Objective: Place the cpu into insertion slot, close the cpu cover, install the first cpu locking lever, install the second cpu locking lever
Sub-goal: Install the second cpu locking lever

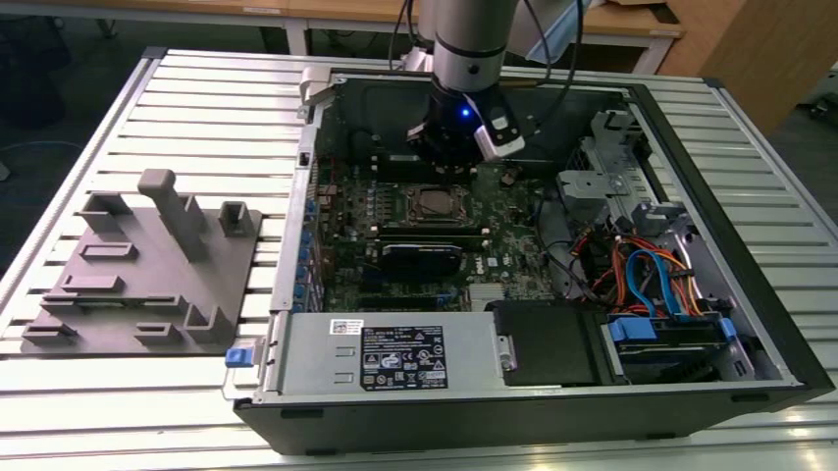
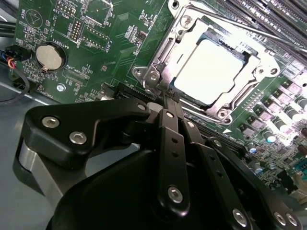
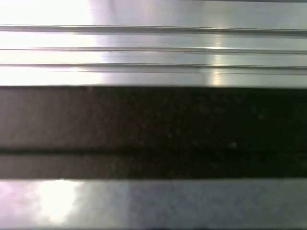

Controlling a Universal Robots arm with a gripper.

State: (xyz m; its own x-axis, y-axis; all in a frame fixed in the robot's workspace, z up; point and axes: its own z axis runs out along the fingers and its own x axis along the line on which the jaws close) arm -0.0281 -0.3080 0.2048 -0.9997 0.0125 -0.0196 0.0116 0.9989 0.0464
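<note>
The gripper (image 2: 168, 103) has its two black fingers (image 2: 170, 143) pressed flat together, with nothing held between them. In the second wrist view the tips sit right at the edge of the insertion slot (image 2: 160, 57), close to the small metal hinge at its corner.

The cpu (image 2: 213, 64) is already lying in the slot, its pale shiny face up. The cpu cover (image 2: 230, 98), a thin silver frame, looks like it is lying down around the chip, though I cannot be sure it is pressed all the way flat. A thin metal rod, which looks like a locking lever (image 2: 249, 29), runs along the far side of the slot.

In the exterior view the gripper (image 1: 452, 157) hangs inside the open computer case (image 1: 733, 324), just above the slot (image 1: 433, 203) on the green board (image 2: 110, 52).

What could go wrong? The tips are very near the hinge and the board. If they push down crooked, they could scrape the board or bend the frame. If they slip off a thin lever, it could spring back. And if the chip is sitting a little bit off, pressing on the frame could hurt the tiny pins under it.
</note>
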